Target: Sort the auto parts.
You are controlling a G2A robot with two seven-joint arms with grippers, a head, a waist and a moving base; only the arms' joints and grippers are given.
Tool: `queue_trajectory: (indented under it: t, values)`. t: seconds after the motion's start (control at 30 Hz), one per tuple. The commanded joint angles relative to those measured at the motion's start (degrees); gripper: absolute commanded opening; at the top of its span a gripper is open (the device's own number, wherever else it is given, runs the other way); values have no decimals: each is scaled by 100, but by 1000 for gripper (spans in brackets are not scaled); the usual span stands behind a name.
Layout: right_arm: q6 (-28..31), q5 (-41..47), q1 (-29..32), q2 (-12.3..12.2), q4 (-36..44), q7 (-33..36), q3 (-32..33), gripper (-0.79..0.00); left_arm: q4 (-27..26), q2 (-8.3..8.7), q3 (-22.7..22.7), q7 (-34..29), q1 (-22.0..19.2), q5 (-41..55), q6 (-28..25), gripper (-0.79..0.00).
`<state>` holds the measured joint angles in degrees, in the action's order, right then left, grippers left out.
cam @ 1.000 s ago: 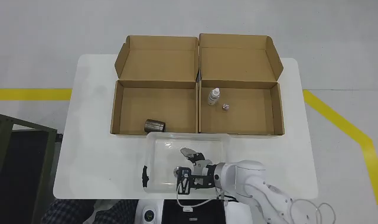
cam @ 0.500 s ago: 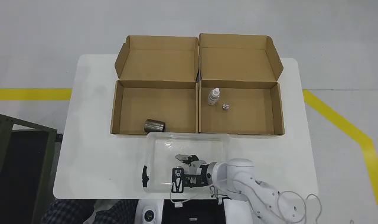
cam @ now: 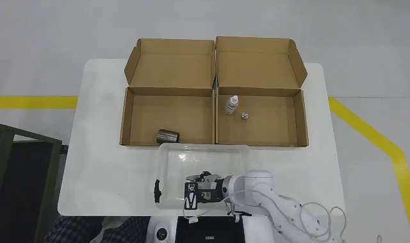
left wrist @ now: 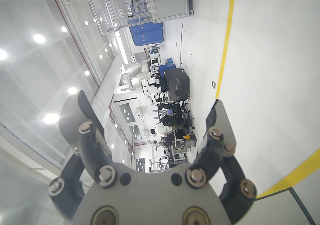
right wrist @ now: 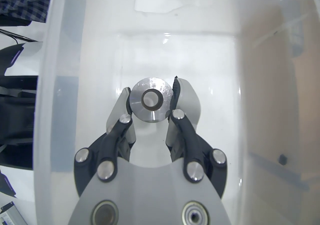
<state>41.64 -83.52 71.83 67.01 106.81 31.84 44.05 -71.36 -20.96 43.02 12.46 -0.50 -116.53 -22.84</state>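
Note:
Inside the clear plastic bin, a round metal bushing with a centre hole sits between the fingers of my right gripper, and both pads press on its sides. From above, that gripper is low in the near half of the bin. My left gripper is open with nothing between its fingers, aimed away from the table into the room.
Two open cardboard boxes stand behind the bin. The left box holds a dark cylinder. The right box holds a white bottle and a small part. A torn piece of black tape sits on the bin's left wall.
My right gripper has shifted left and lower in the bin, and its spread fingers have drawn in around the bushing.

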Motion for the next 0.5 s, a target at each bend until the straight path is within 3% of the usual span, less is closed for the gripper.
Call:
queue_trajectory:
  t: [0.0, 0.47]
  values:
    - [36, 133, 13, -15, 86, -16, 79, -785, 0, 0, 0, 0, 0, 0, 0, 0]
    - [103, 1760, 294, -199, 774, -282, 1143, -785, 0, 0, 0, 0, 0, 0, 0, 0]
